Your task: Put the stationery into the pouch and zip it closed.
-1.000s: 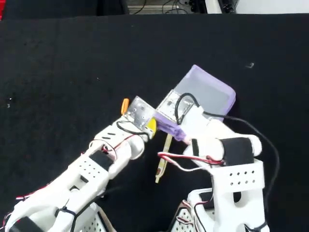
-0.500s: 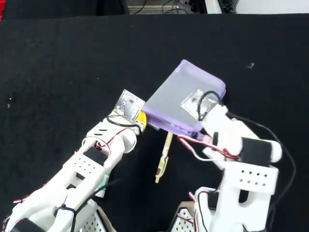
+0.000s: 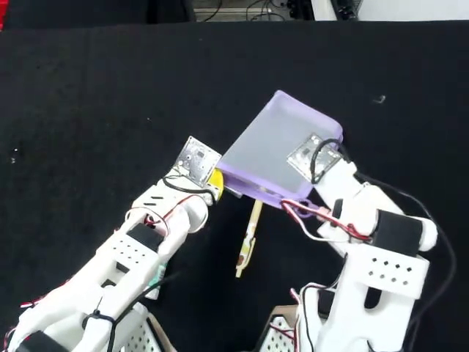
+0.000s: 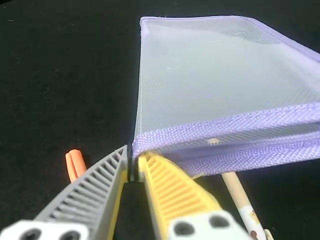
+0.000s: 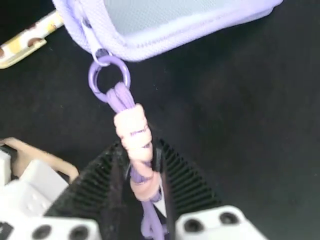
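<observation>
The purple mesh pouch [image 3: 272,147] lies at the table's centre, its zipper edge toward the arms. My left gripper [image 3: 213,184] is shut on the pouch's corner [image 4: 136,149], pinched between its grey and yellow fingers [image 4: 170,187]. My right gripper [image 5: 137,162] is shut on the purple-and-pink zipper pull cord [image 5: 131,127], whose ring [image 5: 108,75] hangs from the slider at the pouch's [image 5: 165,20] end. A patterned pencil [image 3: 248,237] lies on the table outside the pouch, one end under its zipper edge. The pencil [image 4: 241,199] also lies beside the yellow finger.
A small orange piece [image 4: 74,163] lies on the black cloth beside the left gripper [image 4: 134,162]. The black table [image 3: 88,95] stretches open to the left and behind the pouch. Both arm bases [image 3: 366,293] crowd the near edge.
The right gripper has pulled the zipper cord to the right along the pouch's edge to its end. The pouch has slid and turned slightly left. The left gripper shifted left, keeping hold of the corner.
</observation>
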`<state>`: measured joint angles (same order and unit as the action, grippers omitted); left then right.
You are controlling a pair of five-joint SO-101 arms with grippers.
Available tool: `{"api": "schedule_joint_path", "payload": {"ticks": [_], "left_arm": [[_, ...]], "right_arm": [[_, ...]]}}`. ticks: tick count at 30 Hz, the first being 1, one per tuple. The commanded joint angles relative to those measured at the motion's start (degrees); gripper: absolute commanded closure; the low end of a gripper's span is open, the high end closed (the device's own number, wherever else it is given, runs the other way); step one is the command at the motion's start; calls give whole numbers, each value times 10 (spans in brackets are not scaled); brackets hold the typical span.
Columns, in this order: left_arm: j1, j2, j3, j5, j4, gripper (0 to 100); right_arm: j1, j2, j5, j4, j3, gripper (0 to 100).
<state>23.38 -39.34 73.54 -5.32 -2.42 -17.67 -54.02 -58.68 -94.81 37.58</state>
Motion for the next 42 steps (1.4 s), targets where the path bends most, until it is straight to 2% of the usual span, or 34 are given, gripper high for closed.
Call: {"api": "schedule_joint_path", "payload": {"ticks": [1, 19, 25, 32, 39, 42], "left_arm": [[-15, 1, -29, -4, 8, 972], [-9, 1, -30, -4, 8, 972], [-9, 1, -29, -4, 8, 972], [10, 1, -30, -4, 10, 972], [19, 4, -29, -4, 11, 965], [20, 7, -30, 0, 11, 897]], "right_arm": [[-64, -10, -38, -4, -29, 988], [-84, -10, -49, -4, -34, 988], [-124, -11, -96, -16, -35, 988], [-44, -11, -45, -32, -31, 988], [-31, -11, -36, -31, -34, 988], [-30, -11, -36, -32, -32, 988]]}}
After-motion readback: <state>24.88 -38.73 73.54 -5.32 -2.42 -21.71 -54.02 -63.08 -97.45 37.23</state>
